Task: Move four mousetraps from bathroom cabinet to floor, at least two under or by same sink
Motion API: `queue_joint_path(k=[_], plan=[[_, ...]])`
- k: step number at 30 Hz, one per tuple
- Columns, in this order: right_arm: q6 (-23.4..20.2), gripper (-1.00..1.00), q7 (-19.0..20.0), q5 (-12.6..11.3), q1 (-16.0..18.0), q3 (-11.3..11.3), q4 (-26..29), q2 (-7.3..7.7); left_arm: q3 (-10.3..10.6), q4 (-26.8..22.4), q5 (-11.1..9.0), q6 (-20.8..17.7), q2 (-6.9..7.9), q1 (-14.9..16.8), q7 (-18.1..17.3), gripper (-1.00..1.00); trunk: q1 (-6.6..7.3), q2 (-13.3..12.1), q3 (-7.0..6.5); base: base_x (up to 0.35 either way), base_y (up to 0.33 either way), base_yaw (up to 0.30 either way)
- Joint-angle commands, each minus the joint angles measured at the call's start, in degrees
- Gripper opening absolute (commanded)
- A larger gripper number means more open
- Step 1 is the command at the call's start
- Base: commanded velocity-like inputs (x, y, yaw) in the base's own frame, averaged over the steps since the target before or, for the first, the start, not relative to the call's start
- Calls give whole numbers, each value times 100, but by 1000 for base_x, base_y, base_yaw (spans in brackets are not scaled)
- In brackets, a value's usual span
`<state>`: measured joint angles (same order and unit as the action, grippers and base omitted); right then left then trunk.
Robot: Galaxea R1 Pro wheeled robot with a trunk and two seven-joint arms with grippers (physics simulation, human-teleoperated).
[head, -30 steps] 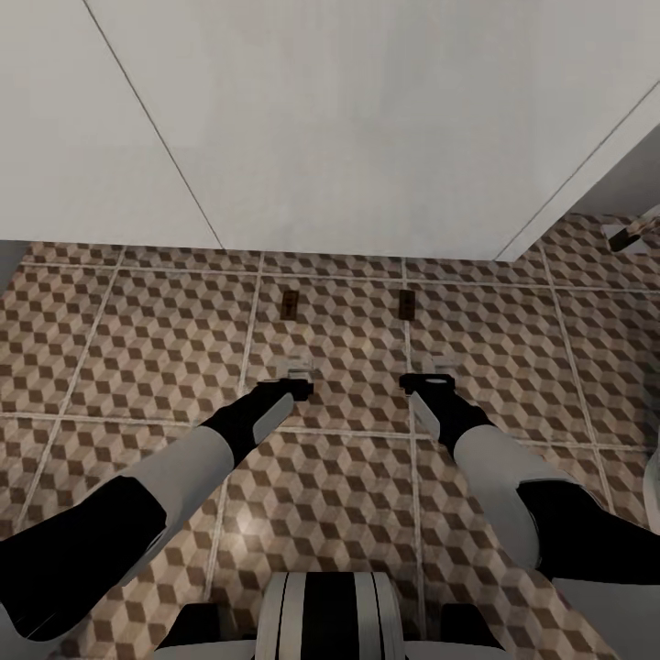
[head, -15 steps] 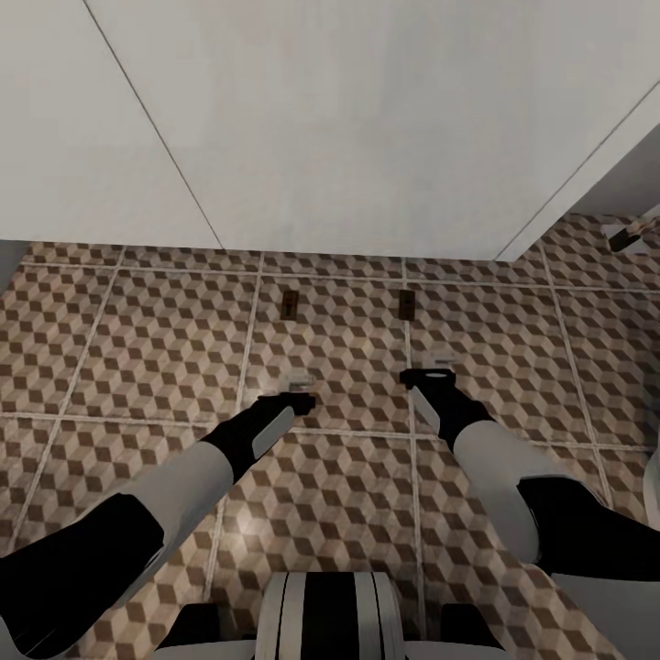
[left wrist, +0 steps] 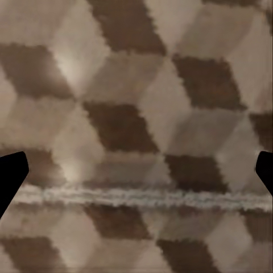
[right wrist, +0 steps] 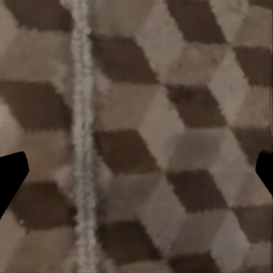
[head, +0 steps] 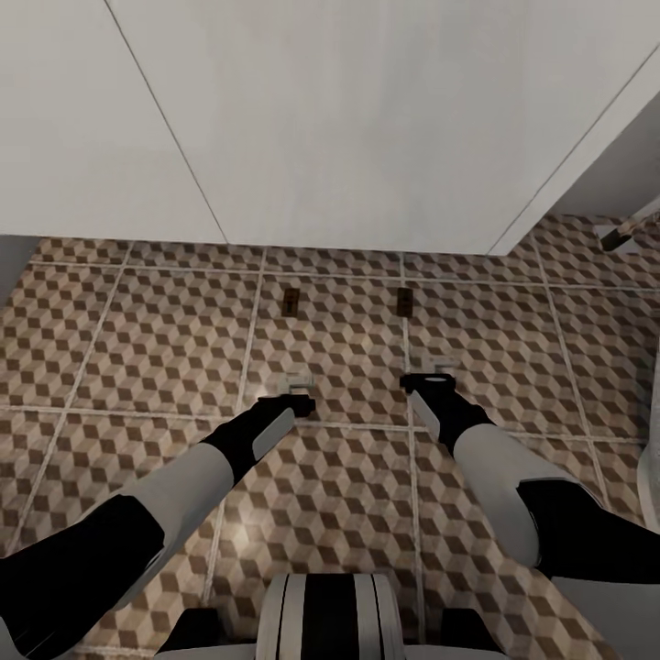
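Note:
Two mousetraps, small dark-brown boards, lie flat on the cube-patterned bathroom floor point(head: 137, 330): one point(head: 291, 301) on the left, the other point(head: 404, 301) on the right, both a short way in front of a white vanity front point(head: 348, 137). The sink basin itself cannot be made out. My left gripper point(head: 293, 383) hovers low over the tiles nearer me than the left trap, open and empty. My right gripper point(head: 438, 369) hovers likewise behind the right trap, open and empty. In the wrist views the left gripper point(left wrist: 136, 176) and right gripper point(right wrist: 136, 173) have dark fingertips point(left wrist: 11, 173) point(right wrist: 11, 173) far apart over bare tile.
A small dark object with a pale handle point(head: 625, 234) lies at the vanity's right corner. A white rounded rim point(head: 651, 477) shows at the right edge. Pale grout lines point(head: 408, 440) cross the tiles.
The left gripper has drawn back a little toward me, away from the left trap. The whole picture has shifted slightly, so the camera moved. Both traps lie where they were.

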<state>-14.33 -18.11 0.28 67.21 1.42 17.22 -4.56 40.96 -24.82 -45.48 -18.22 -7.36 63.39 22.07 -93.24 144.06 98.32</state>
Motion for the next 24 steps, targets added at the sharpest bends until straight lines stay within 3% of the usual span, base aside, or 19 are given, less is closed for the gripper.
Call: queue_joint_path(k=[1, 15, 24], plan=[[0, 100, 0, -1, -2, -1, -2, 0, 0, 3, -12, -1, -4, -2, 0, 100, 2, -2, -23, -21, 0, 0], [0, 100, 0, -4, -76, -1, -32, 10, 0, 1, -360, -33, -35, -18, 2, 100, 38, -20, -333, -6, 0, 0], [0, 100, 2, -4, -143, -1, -36, 23, 0, 9, -433, -55, -30, -19, 6, 100, 61, -32, -532, 0, 0, 0]])
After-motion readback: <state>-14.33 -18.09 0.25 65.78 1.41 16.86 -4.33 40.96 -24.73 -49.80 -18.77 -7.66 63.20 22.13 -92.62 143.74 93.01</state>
